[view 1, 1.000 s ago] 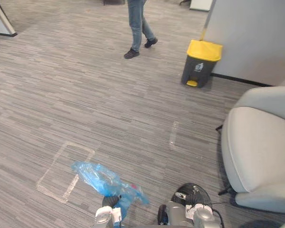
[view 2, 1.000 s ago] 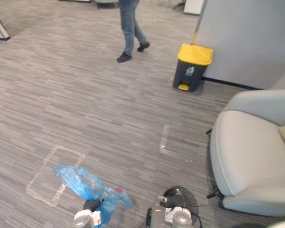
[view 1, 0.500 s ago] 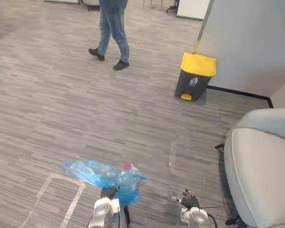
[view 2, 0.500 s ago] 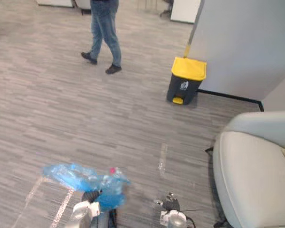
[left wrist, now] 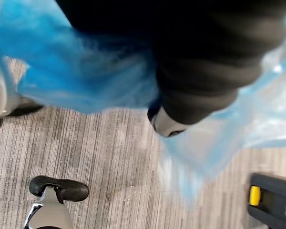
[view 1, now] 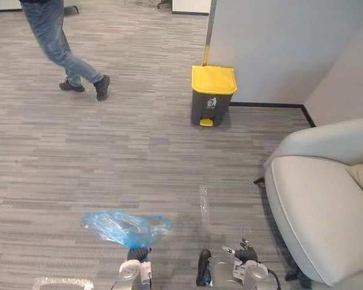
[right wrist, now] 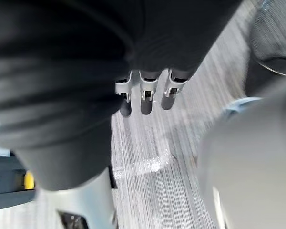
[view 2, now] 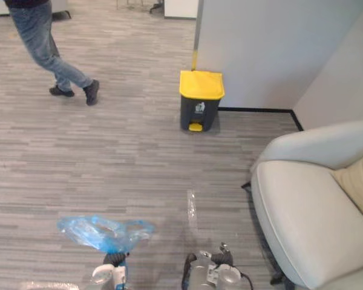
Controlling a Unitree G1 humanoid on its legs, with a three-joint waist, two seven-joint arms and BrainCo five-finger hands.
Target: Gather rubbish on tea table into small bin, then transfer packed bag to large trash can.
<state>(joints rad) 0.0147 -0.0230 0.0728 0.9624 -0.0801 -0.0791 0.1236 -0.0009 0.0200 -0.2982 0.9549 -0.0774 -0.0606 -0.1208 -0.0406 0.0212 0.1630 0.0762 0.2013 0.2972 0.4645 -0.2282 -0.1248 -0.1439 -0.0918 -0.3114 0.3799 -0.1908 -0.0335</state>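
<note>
On the haul-it-over step now: my left hand (view 1: 137, 257) is clenched round the neck of the blue bag (view 1: 122, 227) out in front of me, right hand (right wrist: 143, 98) dangling loose-fingered and empty, so next I reckon it's walking up to the yellow-lidded trash can (view 1: 212, 95) well ahead and opening it.

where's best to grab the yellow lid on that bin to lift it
Take the yellow lid by its front lip, above the pedal, coming from the open floor side. The bin backs onto the wall, so the hinge is likely behind; the lid lies shut.
</note>
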